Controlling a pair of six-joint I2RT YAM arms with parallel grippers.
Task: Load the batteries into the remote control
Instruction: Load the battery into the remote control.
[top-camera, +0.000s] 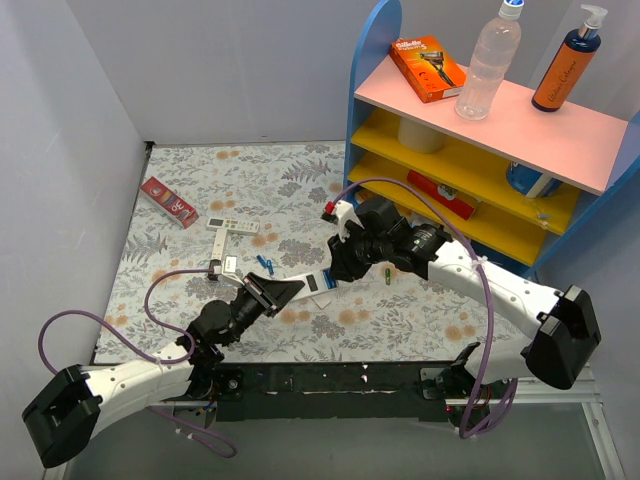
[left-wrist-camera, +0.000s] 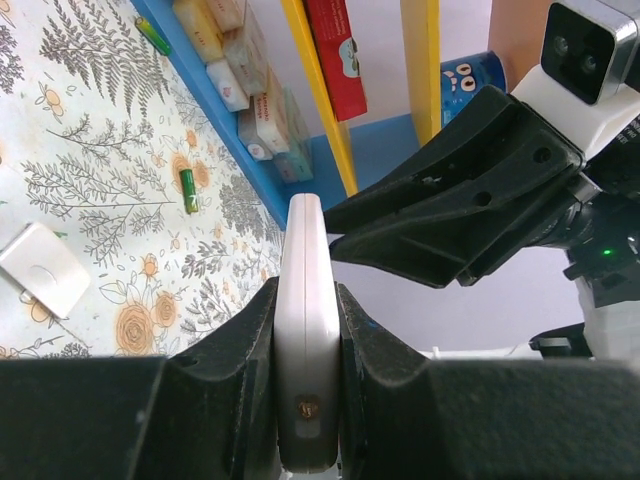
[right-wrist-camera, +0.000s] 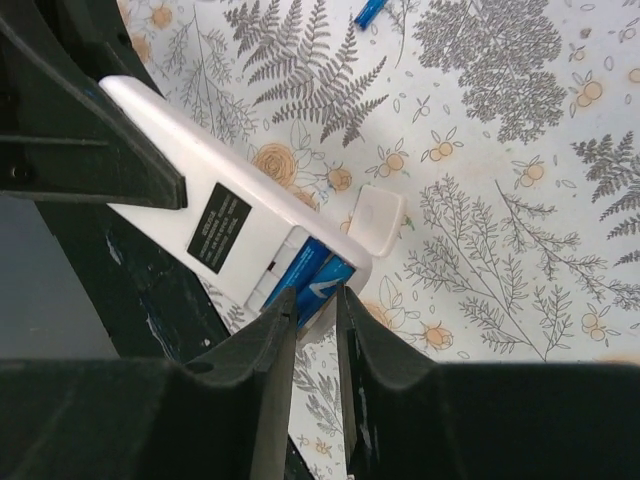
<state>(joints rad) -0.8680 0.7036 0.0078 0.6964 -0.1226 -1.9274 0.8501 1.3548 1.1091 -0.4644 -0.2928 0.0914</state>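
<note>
Two blue batteries (right-wrist-camera: 312, 272) sit side by side in the open recess at the far end of the remote control (right-wrist-camera: 235, 225), which is held off the flowered table (top-camera: 300, 180) with its plain white back turned up. The left gripper (left-wrist-camera: 306, 300) clamps the handset's near end edge-on, one black finger pressed against each broad face, so the remote juts straight out from between its fingers toward the shelf unit (top-camera: 480, 170). The right gripper (right-wrist-camera: 318, 298) meets it from the opposite end: its fingers stand only narrowly apart, their tips straddling the end of one of the seated batteries. Whether they squeeze that cell or merely flank it cannot be told. In the overhead view the remote (top-camera: 308, 284) bridges the gap between the left gripper (top-camera: 283, 291) and the right gripper (top-camera: 333, 272). On the table beneath lie a small white cover (right-wrist-camera: 377, 220), a loose green battery (left-wrist-camera: 188, 190) and loose blue batteries (top-camera: 264, 265), all well apart from both grippers.
</note>
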